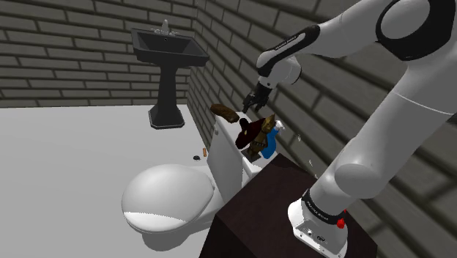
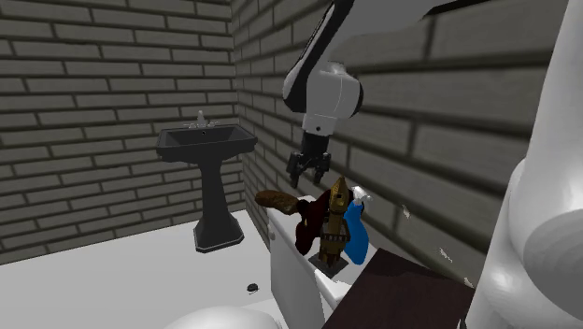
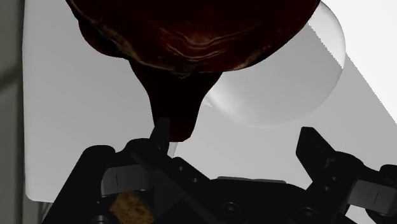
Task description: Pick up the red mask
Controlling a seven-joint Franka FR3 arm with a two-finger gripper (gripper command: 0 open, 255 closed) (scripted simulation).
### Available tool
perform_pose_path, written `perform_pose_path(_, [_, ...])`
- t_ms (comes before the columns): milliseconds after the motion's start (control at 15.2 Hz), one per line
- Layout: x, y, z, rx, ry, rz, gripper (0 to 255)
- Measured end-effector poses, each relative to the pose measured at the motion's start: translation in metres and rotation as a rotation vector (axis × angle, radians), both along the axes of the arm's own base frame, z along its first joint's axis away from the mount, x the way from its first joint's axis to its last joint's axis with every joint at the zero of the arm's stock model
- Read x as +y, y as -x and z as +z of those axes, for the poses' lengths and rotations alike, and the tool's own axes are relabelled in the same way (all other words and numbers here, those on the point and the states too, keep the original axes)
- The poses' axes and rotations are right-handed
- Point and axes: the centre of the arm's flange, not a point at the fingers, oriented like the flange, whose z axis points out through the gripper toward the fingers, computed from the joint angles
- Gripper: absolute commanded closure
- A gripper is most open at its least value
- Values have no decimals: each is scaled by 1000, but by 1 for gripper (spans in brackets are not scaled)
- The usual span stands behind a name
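Observation:
The mask (image 1: pixel 247 132) is dark red and lies on the white toilet tank (image 1: pixel 224 150), among other items. From the second exterior view the mask (image 2: pixel 311 221) leans beside a golden-brown figurine (image 2: pixel 334 222). My gripper (image 1: pixel 255 100) hangs just above the mask, close to the brick wall, with its fingers open. The gripper (image 2: pixel 309 168) points down at the tank top. In the wrist view the mask (image 3: pixel 191 44) spreads wide ahead of the gripper (image 3: pixel 238 141), and its narrow dark tip reaches down to one finger (image 3: pixel 161 132). Nothing is held.
On the tank also sit a brown lump (image 1: pixel 223 111), the figurine (image 1: pixel 261 135) and a blue spray bottle (image 1: pixel 272 144). The toilet bowl (image 1: pixel 168 198) is below, a black pedestal sink (image 1: pixel 168 48) stands at the back, and my dark stand (image 1: pixel 256 212) adjoins the tank.

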Motion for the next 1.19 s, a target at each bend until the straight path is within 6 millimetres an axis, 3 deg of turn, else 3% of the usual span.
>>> perform_pose_path(396, [-34, -24, -61, -2, -20, -32, 0])
perform_pose_path(858, [-38, -25, -99, -3, -22, -35, 0])
perform_pose_path(924, [-38, -25, -101, -3, -22, -35, 255])
perform_pose_path(1188, [-38, -25, -102, -6, -21, -36, 255])
